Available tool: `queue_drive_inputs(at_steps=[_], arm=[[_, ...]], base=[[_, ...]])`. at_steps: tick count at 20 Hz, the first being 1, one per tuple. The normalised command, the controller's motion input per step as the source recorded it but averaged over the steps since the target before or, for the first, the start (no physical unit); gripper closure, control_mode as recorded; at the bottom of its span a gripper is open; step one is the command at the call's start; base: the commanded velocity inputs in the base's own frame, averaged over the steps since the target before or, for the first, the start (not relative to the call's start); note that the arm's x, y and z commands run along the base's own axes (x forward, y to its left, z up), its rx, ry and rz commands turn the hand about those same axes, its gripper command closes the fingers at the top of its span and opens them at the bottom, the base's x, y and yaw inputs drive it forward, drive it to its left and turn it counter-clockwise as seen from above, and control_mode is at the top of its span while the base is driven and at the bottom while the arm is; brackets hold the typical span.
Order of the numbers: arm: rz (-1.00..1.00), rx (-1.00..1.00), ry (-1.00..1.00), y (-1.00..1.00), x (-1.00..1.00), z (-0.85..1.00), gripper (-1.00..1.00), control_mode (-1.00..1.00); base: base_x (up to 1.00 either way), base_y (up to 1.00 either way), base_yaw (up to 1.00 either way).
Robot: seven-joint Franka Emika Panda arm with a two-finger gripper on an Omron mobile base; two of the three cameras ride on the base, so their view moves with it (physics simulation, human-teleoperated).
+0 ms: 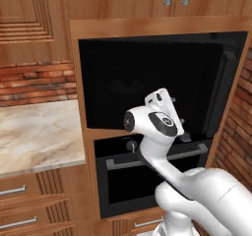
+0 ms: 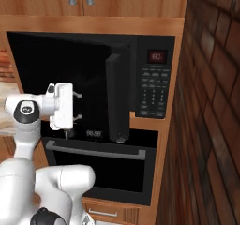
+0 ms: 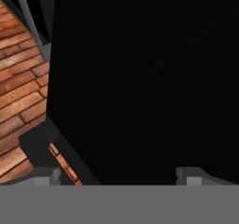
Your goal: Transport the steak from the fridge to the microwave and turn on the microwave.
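Right at the front of the microwave (image 2: 93, 78), the gripper (image 2: 77, 107) sits with its jaws spread wide and nothing between them, pointing straight at the black front of the door. From the hand view its two tips poke up at the bottom, well apart, with only the black door ahead, so I honestly can't make out the steak anywhere; if it's in the cavity, it's hidden behind the door. The microwave door (image 2: 117, 97) is partly open on its hinge, and its handle stands upright just to the right of the gripper, between it and the button panel (image 2: 153, 90) with the small red display (image 2: 156, 56). That's the relation that matters, I think: the door is just in front of the hand, its handle running up and down on the right, and it has to swing shut before the panel is any use. Below sits the oven (image 2: 101, 165).
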Motion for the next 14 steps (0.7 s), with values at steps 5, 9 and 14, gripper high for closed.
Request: queue_drive_inputs(at_steps=[5,9,14], arm=[[0.20,0.09,0.00,-0.55,0.97,-0.06,-1.00,-1.00],[0.23,0.11,0.00,-0.55,0.80,0.00,-1.00,-1.00],[0.24,0.11,0.00,-0.44,0.62,0.00,-1.00,-1.00]], base=[[0.00,0.00,0.00],[0.00,0.00,0.00],[0.00,0.00,0.00]])
